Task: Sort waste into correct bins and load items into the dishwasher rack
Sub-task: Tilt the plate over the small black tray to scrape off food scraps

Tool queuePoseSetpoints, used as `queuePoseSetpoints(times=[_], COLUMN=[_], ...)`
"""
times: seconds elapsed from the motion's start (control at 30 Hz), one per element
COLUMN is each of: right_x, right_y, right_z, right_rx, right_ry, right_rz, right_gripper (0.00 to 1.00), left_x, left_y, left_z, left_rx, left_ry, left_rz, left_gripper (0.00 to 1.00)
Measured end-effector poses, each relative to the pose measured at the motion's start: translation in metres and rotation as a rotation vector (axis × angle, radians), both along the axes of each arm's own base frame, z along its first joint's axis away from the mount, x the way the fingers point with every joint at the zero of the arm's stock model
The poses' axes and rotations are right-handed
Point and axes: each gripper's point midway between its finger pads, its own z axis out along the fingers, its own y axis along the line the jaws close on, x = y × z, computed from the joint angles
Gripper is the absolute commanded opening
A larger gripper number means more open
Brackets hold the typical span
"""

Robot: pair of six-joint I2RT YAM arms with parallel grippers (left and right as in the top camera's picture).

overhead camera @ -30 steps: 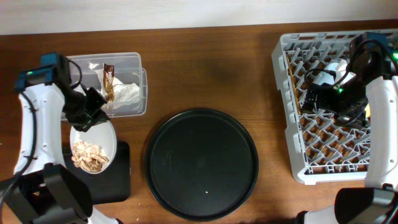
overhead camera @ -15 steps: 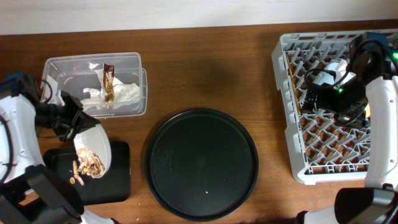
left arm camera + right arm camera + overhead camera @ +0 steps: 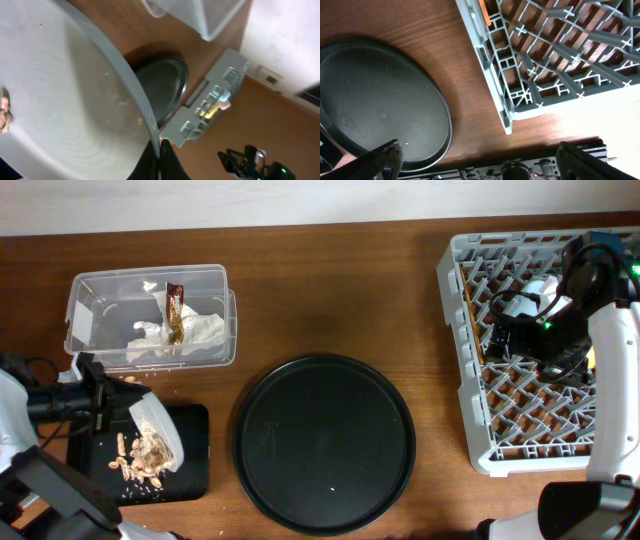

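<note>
Grey plate (image 3: pixel 158 425) clenched in left gripper (image 3: pixel 120 402), tipping scraps (image 3: pixel 140 458) onto black tray (image 3: pixel 192 442).
Napkin (image 3: pixel 200 330), wrapper (image 3: pixel 175 305) already in tub (image 3: pixel 90 290); plate unracked; right gripper (image 3: pixel 480 160) released over rack (image 3: pixel 470 410).

The overhead view looks straight down from well above on the whole table (image 3: pixel 330 290), with the dishwasher rack (image 3: pixel 520 410) at 3 o'clock and the round black tray (image 3: pixel 324 443) near 6. The left wrist view, rolled sideways, sits right against the tilted pale grey plate (image 3: pixel 60 100) and faces that tray and rack. The right wrist view looks down close on the rack's corner. All three share the tray.
</note>
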Motion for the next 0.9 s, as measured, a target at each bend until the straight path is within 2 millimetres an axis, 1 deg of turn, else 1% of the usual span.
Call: queuePoseSetpoints(times=[0.27,0.43,0.5,0.53,0.67,0.77,0.83,0.9], right_x=[0.0,0.0,0.0,0.0,0.0,0.0,0.0,0.0], right_y=[0.0,0.0,0.0,0.0,0.0,0.0,0.0,0.0], right_z=[0.0,0.0,0.0,0.0,0.0,0.0,0.0,0.0], right_rx=[0.0,0.0,0.0,0.0,0.0,0.0,0.0,0.0], right_ry=[0.0,-0.001,0.0,0.0,0.0,0.0,0.0,0.0], right_rz=[0.0,0.0,0.001,0.001,0.0,0.0,0.0,0.001], right_gripper=[0.99,0.99,0.99,0.99,0.99,0.99,0.99,0.99], left_x=[-0.007,-0.008,-0.007,-0.005,-0.009,-0.017,-0.015,-0.016], left_y=[0.0,0.002,0.006,0.012,0.021,0.021,0.024,0.024], left_z=[0.014,0.024,0.026,0.027,0.03,0.037,0.037,0.039], left_rx=[-0.081,-0.116,-0.115,-0.106,-0.123,-0.164,-0.151,-0.163], left_ry=[-0.038,-0.102,-0.137,-0.163,-0.169,-0.156,-0.189,-0.192], left_rz=[0.021,0.031,0.037,0.052,0.093,0.113,0.114,0.118], left_gripper=[0.01,0.01,0.01,0.01,0.01,0.01,0.01,0.01])
